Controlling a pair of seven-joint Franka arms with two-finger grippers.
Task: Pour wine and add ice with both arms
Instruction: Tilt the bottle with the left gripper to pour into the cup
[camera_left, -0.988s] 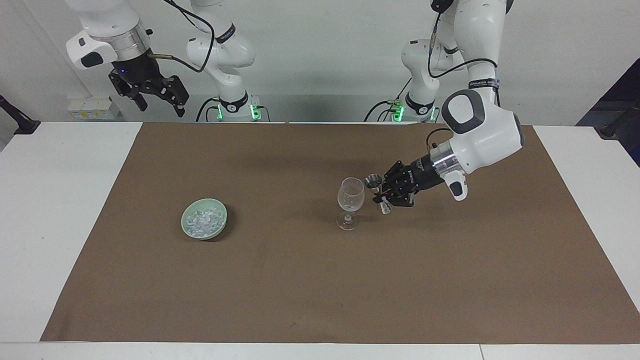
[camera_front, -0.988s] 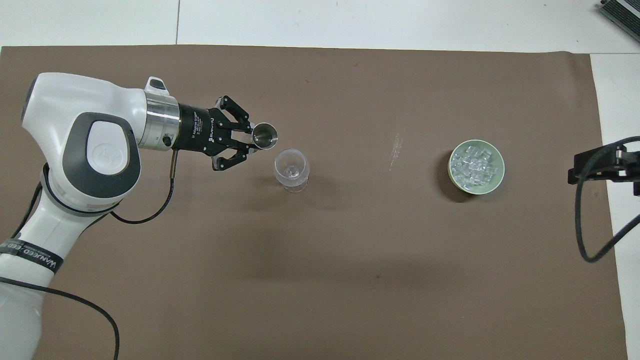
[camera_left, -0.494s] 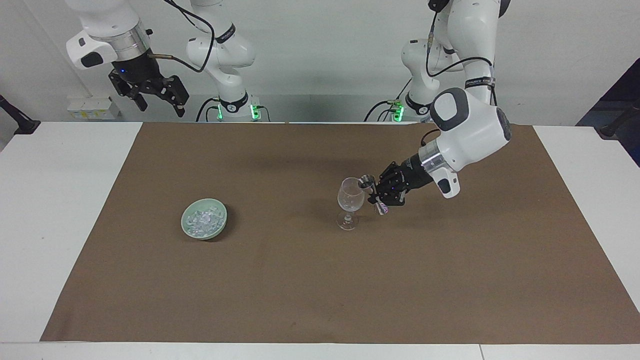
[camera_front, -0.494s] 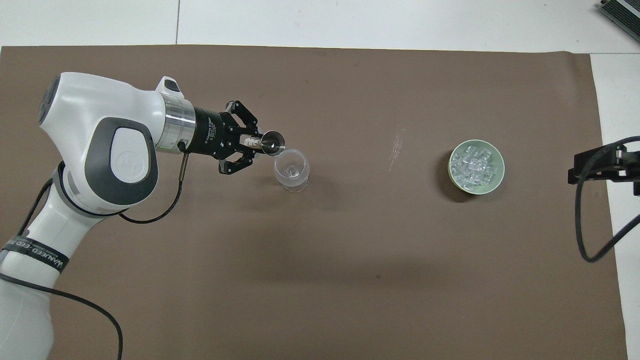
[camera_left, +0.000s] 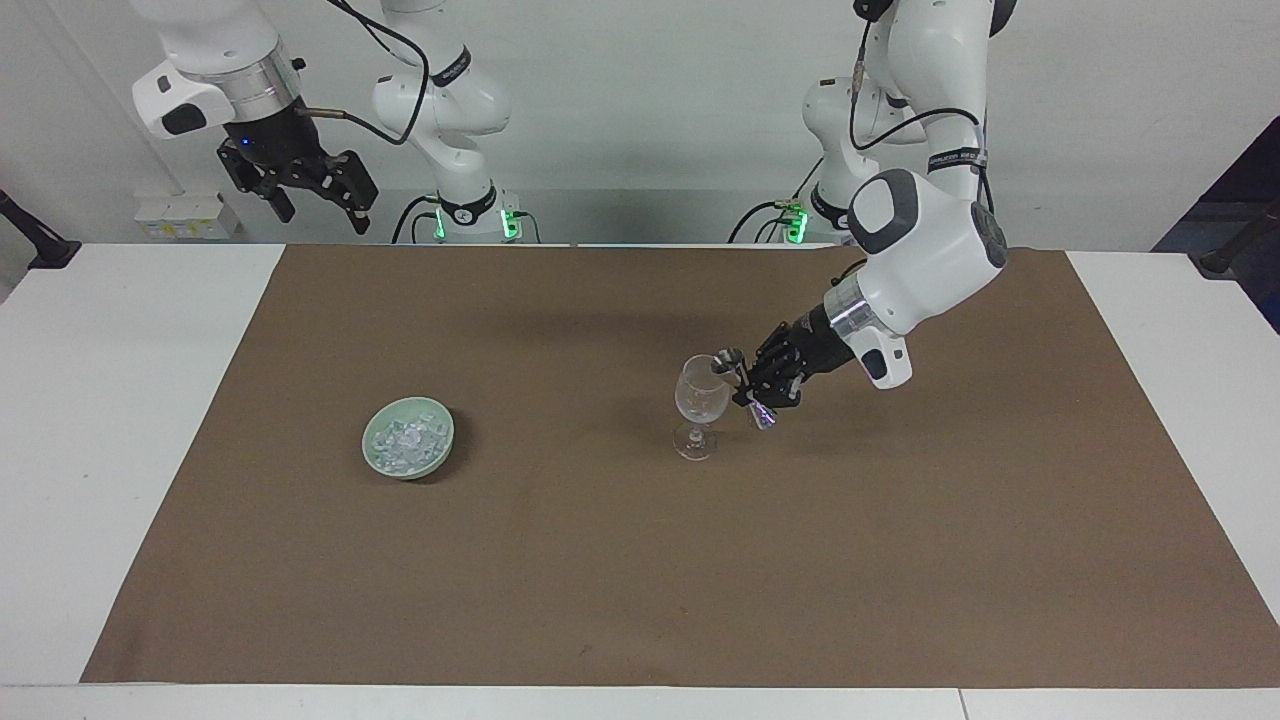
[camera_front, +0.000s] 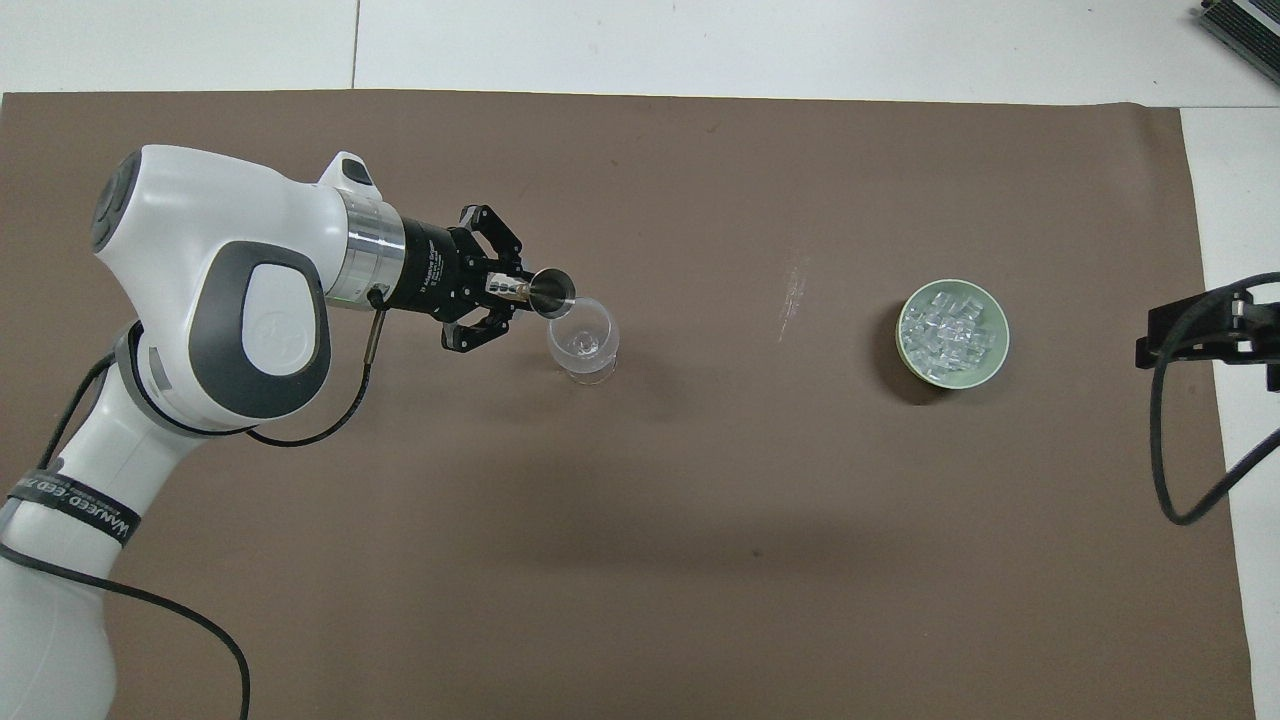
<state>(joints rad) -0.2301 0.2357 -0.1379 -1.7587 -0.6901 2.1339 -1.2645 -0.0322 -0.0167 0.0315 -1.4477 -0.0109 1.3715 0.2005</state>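
My left tool (camera_left: 752, 383) is clamped on a tilted metal jigger (camera_left: 728, 360) at the wine glass (camera_left: 701, 396) rim to pour, while the right tool (camera_left: 312, 196) waits raised and wide, well apart from the ice (camera_left: 407, 438) in its green bowl (camera_left: 385, 466).

A robotics lab, plainly. Two white jointed arms (camera_left: 915, 260) rise from bases with green status lights (camera_left: 510, 218) at the edge of a plain white table (camera_left: 120, 400), cables (camera_left: 395, 45) looping off their wrists. A brown paper sheet (camera_left: 640, 560) covers the worktop like a test surface, bare pale walls (camera_left: 650, 90) stand at the robots' end, and a wine glass (camera_left: 700, 405) and green bowl (camera_left: 408, 438) sit staged as props.
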